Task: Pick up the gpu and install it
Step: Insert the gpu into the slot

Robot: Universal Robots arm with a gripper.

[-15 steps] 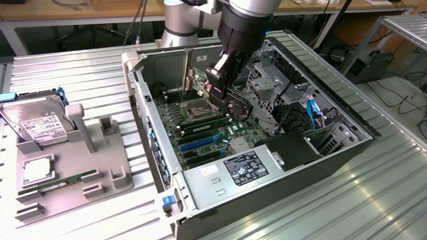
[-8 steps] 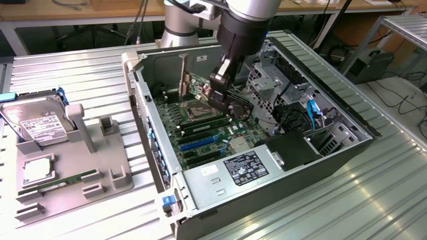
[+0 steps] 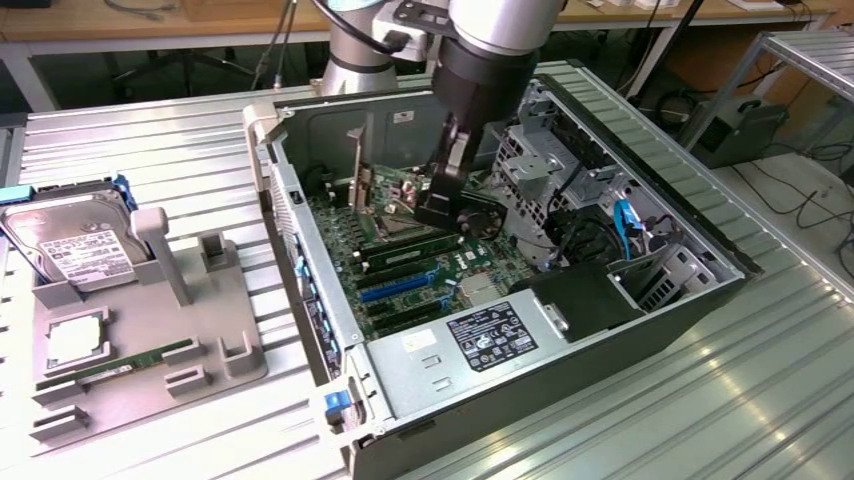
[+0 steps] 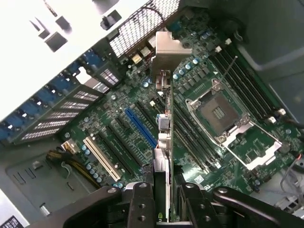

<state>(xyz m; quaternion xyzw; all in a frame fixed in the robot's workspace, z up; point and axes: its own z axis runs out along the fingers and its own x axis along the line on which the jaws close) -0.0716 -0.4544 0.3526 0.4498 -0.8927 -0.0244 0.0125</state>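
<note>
The gpu point(image 4: 167, 118) stands on edge over the green motherboard point(image 4: 118, 114), its silver bracket point(image 4: 167, 47) short of the case's perforated rear wall. It sits between the blue expansion slot point(image 4: 140, 127) and the CPU socket point(image 4: 218, 114). My gripper point(image 4: 164, 192) is shut on the card's upper edge, one black finger point(image 4: 142, 202) on each side. In the exterior view my gripper point(image 3: 441, 205) is over the open computer case point(image 3: 561, 400), high above the board. Whether the card's lower edge sits in a slot I cannot tell.
A grey parts holder point(image 3: 147, 330) lies at the exterior view's left, carrying a hard drive point(image 3: 74, 245), a CPU point(image 3: 76, 340) and a green RAM stick point(image 3: 120, 362). Drive cages point(image 3: 534, 165), cables and the power supply point(image 3: 494, 335) crowd the case around the arm.
</note>
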